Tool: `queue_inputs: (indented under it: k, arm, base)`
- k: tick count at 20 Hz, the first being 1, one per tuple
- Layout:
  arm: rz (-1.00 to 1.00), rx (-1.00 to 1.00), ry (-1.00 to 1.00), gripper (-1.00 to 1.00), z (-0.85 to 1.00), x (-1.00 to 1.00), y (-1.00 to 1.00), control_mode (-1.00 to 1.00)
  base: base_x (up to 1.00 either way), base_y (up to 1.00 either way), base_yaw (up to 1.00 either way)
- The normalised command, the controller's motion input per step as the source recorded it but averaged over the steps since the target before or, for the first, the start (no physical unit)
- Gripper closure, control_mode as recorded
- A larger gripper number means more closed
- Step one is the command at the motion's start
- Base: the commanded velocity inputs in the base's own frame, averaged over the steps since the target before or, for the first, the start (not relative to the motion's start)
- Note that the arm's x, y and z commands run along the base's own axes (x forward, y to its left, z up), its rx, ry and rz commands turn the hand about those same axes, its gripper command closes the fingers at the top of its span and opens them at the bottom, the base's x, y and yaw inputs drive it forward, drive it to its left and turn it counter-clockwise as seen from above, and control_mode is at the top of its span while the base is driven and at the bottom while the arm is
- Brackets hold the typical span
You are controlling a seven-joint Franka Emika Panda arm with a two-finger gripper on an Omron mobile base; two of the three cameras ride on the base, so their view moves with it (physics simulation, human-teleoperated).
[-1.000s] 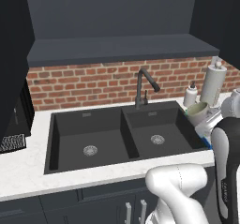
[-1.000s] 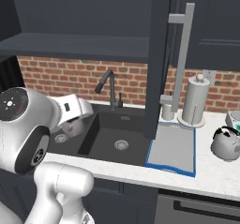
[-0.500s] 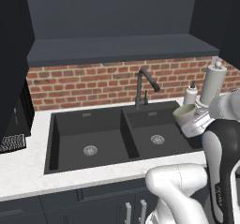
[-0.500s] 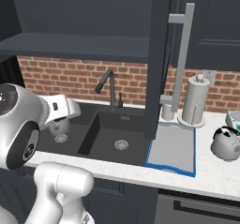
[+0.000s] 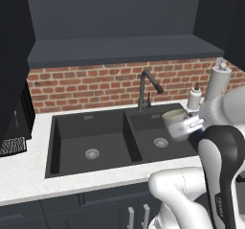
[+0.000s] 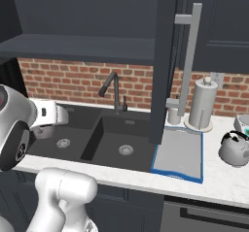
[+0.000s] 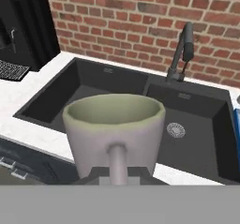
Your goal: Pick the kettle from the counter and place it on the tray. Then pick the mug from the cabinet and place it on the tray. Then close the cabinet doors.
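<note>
My gripper (image 5: 189,125) is shut on the loop handle of the grey-beige mug (image 5: 174,123), which hangs upright over the right basin of the black sink (image 5: 95,142). In the hand view the mug (image 7: 114,126) is close up, its greenish-cream inside empty, and the gripper (image 7: 115,173) clamps the handle from below. The grey tray (image 6: 180,153) with a blue rim lies bare on the counter (image 6: 219,182), right of the sink. The silver kettle (image 6: 234,148) stands on the counter to the tray's right. A cabinet door (image 6: 163,56) stands open above the tray, showing its bar handle (image 6: 188,56).
A dark faucet (image 5: 146,86) rises behind the sink against the brick wall. A white paper-towel roll (image 6: 202,103) and a small soap bottle (image 6: 173,115) stand behind the tray. A dark appliance (image 7: 28,28) sits on the counter left of the sink.
The arm has swung left with the mug, from near the soap bottle and paper-towel roll to over the right basin. The grip has stayed shut.
</note>
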Motion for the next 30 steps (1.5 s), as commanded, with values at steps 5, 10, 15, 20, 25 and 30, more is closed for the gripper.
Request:
queue_inputs:
  k: [5, 10, 15, 20, 25, 30]
  arm:
    - [-0.04, 0.12, 0.00, 1.00, -0.06, -0.02, 0.40, -1.00]
    - [-0.01, 0.02, 0.00, 1.00, 0.00, -0.01, 0.06, 1.00]
    - [0.00, 0.00, 0.00, 1.00, 0.00, 0.00, 0.00, 1.00]
    - [0.00, 0.00, 0.00, 1.00, 0.00, 0.00, 0.00, 1.00]
    - [0.00, 0.00, 0.00, 1.00, 0.00, 0.00, 0.00, 1.00]
    - [0.00, 0.00, 0.00, 1.00, 0.00, 0.00, 0.00, 1.00]
  base:
    - [0.00, 0.00, 0.00]
    - [-0.26, 0.07, -0.01]
    - [-0.81, -0.02, 0.00]
    - [-0.99, -0.21, 0.00]
    - [-0.86, -0.57, 0.00]
    - [-0.34, -0.82, 0.00]
